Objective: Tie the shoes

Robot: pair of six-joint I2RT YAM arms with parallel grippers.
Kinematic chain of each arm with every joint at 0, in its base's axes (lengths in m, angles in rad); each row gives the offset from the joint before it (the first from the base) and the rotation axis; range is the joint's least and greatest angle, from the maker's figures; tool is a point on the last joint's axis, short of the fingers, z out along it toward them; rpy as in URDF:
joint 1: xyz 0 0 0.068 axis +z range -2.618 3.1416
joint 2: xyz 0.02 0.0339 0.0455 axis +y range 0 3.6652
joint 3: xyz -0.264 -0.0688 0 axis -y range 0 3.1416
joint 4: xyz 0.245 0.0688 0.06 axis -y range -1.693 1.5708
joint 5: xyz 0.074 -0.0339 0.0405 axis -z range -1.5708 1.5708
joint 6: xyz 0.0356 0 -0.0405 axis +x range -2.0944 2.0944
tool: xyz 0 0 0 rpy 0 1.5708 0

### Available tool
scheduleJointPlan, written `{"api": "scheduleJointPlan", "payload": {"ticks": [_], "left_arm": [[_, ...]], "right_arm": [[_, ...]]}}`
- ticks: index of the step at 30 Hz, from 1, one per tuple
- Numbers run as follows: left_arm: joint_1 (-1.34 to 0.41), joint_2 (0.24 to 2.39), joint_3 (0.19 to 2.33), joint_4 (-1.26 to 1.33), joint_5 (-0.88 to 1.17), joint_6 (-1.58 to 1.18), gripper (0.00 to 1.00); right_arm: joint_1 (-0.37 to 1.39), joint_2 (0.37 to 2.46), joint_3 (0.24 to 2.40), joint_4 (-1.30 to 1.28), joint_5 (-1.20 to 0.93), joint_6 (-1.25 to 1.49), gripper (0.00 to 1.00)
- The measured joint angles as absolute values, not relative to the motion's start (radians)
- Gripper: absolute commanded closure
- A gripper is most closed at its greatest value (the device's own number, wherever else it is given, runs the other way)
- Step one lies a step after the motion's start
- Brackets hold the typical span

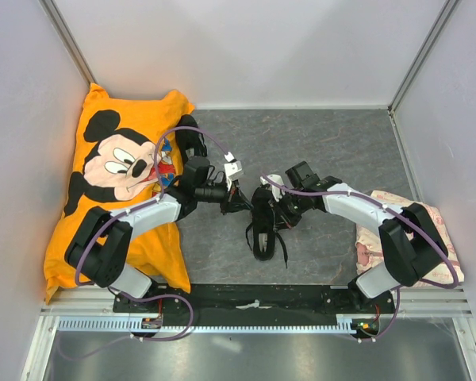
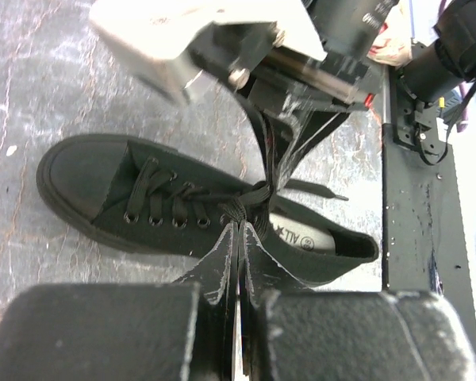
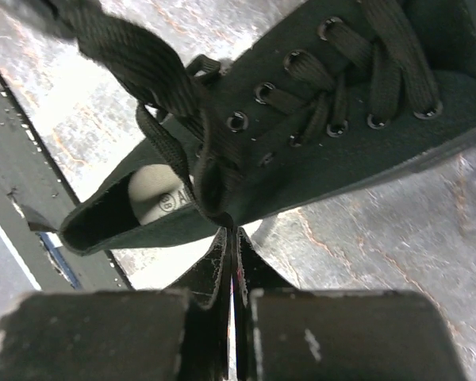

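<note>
Top external view, nearest first: we see the black metal base rail (image 1: pixel 246 300) along the table's near edge, with both arms bolted to it. Just beyond it, on the grey stone-patterned table top (image 1: pixel 325 143), the small all-black low-top lace-up shoe (image 1: pixel 262 230) lies roughly midway between the arms. Its heel opening faces the rail and its toe points away. A pale pink patterned cushion (image 1: pixel 367 250) sits at the right, partly under the right arm. A large orange Mickey Mouse pillow (image 1: pixel 115 175) fills the left side beneath the left arm.

Over the shoe's top eyelets the two grippers come together. The left gripper (image 2: pixel 238 232) reaches in from the left with its fingers pressed flat against each other. Its tips sit at the crossing of the long thin black laces (image 3: pixel 143 62). We think a strand is pinched there, though the tips hide the contact itself. The right gripper (image 3: pixel 232 236) is likewise closed tight, and a lace runs into its tips just beside the shoe's collar. In the left wrist view a strand rises taut from the shoe up to it.

Inside the heel we make out a small pale round label (image 3: pixel 165 200) on the insole. One loose lace end (image 2: pixel 317 190) rests on the table beside the heel. Farther on, the lacing runs through the eyelets towards the rounded black toe cap (image 2: pixel 71 171).
</note>
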State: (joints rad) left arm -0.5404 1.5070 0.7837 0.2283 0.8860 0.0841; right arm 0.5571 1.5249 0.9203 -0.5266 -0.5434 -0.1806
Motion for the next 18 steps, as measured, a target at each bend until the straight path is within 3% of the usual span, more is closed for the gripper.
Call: {"api": "scheduleJointPlan", "payload": {"ticks": [18], "left_arm": [[-0.512, 1.623, 0.792, 0.091, 0.755, 0.107, 0.98]], "right_arm": [[0.552, 1.519, 0.921, -0.607, -0.461, -0.225, 1.0]]}}
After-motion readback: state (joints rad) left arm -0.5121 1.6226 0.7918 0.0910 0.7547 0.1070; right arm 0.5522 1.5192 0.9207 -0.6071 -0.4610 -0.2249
